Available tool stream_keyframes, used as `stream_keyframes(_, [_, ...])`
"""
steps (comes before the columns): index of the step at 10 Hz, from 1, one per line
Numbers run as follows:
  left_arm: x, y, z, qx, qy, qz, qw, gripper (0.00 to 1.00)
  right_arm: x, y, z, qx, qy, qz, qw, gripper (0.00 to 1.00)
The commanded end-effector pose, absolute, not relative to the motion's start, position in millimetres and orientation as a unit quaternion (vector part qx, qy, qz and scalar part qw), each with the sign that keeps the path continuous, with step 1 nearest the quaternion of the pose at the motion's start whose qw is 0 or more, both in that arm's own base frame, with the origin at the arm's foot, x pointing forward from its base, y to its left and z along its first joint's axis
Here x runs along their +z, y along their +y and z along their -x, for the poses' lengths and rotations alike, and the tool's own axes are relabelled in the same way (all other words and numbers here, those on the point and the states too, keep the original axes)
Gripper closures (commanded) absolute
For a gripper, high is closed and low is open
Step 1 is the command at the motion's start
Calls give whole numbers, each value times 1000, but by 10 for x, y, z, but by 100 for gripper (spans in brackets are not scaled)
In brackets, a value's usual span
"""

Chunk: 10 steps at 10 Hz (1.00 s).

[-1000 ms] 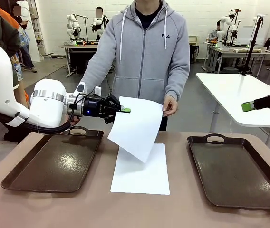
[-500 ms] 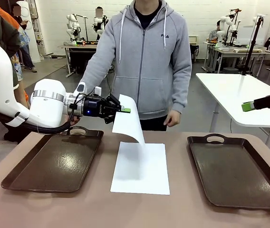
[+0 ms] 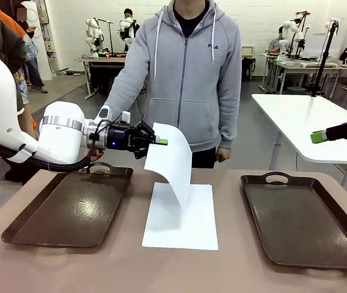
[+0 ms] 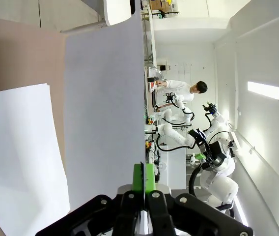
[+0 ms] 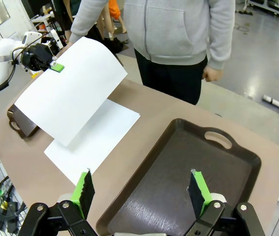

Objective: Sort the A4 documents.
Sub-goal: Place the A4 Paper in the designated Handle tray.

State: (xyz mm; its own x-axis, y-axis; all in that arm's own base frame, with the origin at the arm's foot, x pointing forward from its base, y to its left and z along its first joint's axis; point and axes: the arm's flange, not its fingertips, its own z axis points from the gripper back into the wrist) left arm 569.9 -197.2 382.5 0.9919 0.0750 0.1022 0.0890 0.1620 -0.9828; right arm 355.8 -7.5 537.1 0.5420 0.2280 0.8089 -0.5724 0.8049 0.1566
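We are holding the sheet [image 3: 172, 162] by the middle of an edge in the clamped left tool [image 3: 161, 141], planning a slow, low sweep onto the left tray [image 3: 69, 210].

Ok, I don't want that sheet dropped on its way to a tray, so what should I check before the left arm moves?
1. Left pincer shut on the hanging white paper sheet: ok.
2. Person's hand off that sheet: ok.
3. Left dark brown handled tray free to take a sheet: ok.
4. Hanging sheet's lower edge apart from the flat white paper sheet on the table: cannot tell.
5. Right pincer open above the right dark brown handled tray, away from the sheet: ok.
6. Which tray suits this sheet: cannot tell, it looks blank.
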Motion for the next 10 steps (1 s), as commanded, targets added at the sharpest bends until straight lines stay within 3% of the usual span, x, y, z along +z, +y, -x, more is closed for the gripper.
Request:
stream_keyframes(1, [3889, -2005, -5657, -67, -44, 583, 808, 99, 5357, -84, -3561, 239, -417, -210, 851, 0])
stream_keyframes(3, [4104, -1803, -5610, -109, -45, 566, 816, 99, 5357, -84, -3561, 239, -417, -210, 851, 0])
stream_keyframes(8, [4272, -697, -5518, -16, -72, 545, 835, 99, 5357, -84, -3561, 239, -417, -210, 851, 0])
stream_keyframes(10, [4225, -319, -5514, -21, -37, 556, 830, 99, 5357, -84, -3561, 239, -417, -210, 851, 0])
